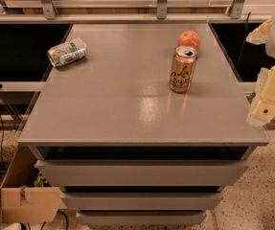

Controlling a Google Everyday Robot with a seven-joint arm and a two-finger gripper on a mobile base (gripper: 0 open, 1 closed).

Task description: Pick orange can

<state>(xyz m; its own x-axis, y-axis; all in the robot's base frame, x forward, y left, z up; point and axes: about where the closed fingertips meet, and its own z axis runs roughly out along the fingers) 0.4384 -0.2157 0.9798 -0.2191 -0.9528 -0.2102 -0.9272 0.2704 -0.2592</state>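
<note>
The orange can (183,69) stands upright on the grey table top (127,104), right of centre, with dark cursive lettering and an opened silver top. My gripper (269,99) shows as a pale cream shape at the right edge of the view, beyond the table's right edge and well to the right of the can, not touching it. Nothing is seen in it.
A round orange fruit (189,39) lies just behind the can, close to it. A pale green-and-white can (67,52) lies on its side at the table's far left. Drawers sit under the table top. A cardboard box (27,202) is on the floor at lower left.
</note>
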